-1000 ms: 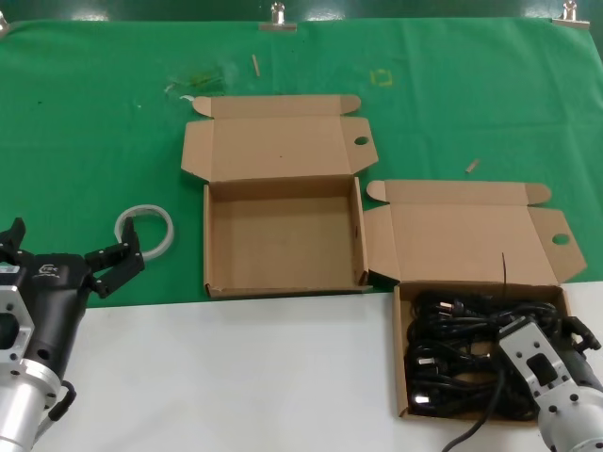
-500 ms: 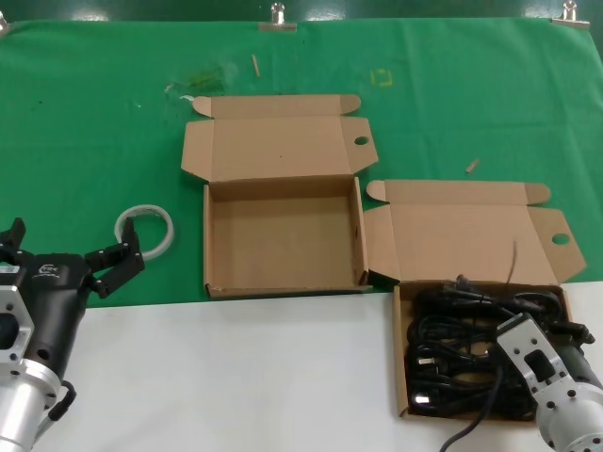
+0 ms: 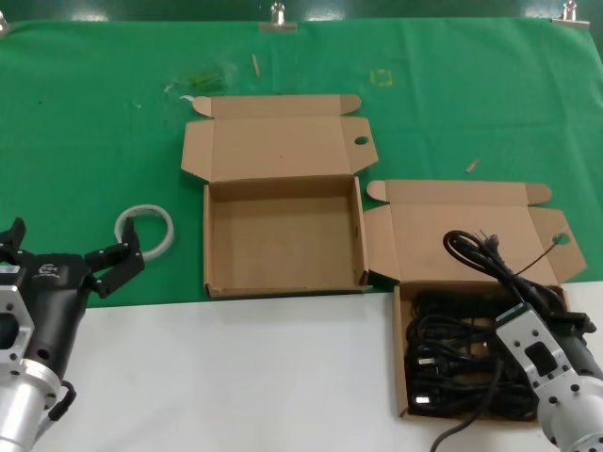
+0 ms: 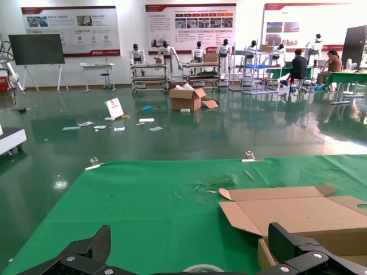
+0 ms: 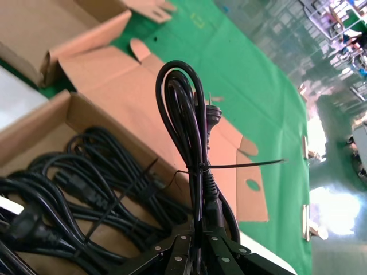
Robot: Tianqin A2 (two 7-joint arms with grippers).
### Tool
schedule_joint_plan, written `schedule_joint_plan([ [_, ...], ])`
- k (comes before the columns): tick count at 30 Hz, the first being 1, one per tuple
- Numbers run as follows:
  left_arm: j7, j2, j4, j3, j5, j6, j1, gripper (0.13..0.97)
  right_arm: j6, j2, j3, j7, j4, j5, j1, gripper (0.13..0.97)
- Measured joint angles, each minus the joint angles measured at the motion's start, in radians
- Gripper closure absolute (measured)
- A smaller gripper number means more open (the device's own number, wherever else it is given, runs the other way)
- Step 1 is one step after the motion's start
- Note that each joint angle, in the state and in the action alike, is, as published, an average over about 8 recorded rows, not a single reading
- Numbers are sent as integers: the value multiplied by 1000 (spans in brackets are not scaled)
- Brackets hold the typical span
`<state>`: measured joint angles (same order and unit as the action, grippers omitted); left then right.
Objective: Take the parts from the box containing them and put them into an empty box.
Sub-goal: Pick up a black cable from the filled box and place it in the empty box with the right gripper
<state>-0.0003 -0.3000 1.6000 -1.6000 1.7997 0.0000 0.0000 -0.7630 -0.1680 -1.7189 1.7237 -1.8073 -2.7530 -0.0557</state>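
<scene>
R gripper clamped on cable bundle, lifted just above full box — raise till clear, then carry to empty box. L gripper wide open, idle by tape ring.

black cables, brown boxes

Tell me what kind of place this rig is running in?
Probably an exhibition or demo hall: the left wrist view shows wall display boards, humanoid robots lined up behind racks, and a glossy green floor. The work itself sits on a clipped green cloth.
</scene>
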Motion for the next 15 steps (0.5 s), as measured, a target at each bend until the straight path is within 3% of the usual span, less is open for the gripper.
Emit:
schedule_joint_plan([
  [15,0,0,0,0,0,0,0,132,-97,0,-88,8,-184,2,17,946],
])
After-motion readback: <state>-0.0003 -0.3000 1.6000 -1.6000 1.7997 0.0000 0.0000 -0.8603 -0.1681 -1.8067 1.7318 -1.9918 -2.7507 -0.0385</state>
